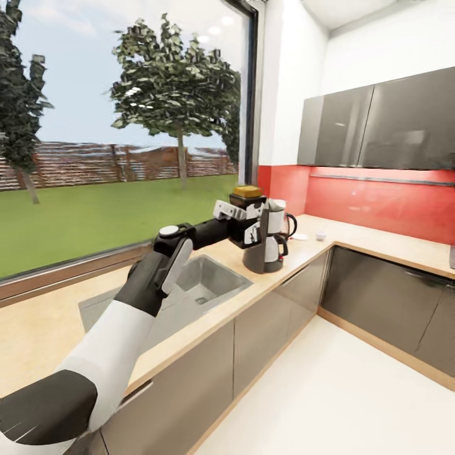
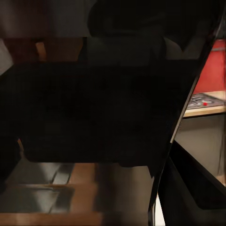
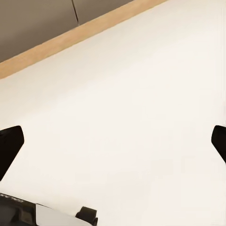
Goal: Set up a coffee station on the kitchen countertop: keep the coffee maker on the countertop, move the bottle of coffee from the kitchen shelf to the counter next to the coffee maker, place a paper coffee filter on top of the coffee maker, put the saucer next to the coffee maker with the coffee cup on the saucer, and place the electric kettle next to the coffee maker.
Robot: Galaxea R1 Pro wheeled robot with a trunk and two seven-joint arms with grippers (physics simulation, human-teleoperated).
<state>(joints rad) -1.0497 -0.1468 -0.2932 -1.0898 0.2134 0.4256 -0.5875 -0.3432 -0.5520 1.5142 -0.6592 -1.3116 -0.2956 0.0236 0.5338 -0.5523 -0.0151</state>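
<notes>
Above countertop [image 1: 354, 240] edge, bottle of coffee [image 1: 248, 201] gripped

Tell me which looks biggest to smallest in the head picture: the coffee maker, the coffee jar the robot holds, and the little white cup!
1. coffee maker: looks biggest.
2. bottle of coffee, held in the left gripper: looks smaller, though it may be nearer the camera.
3. coffee cup: looks tiniest, but it sits farther back on the kitchen countertop.

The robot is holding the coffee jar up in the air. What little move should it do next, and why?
Probably lower it. The left gripper holds the bottle of coffee above the kitchen countertop, just in front of the coffee maker. Easing it down onto the bare wood beside the machine, then opening the jaws, would likely finish this step.
</notes>
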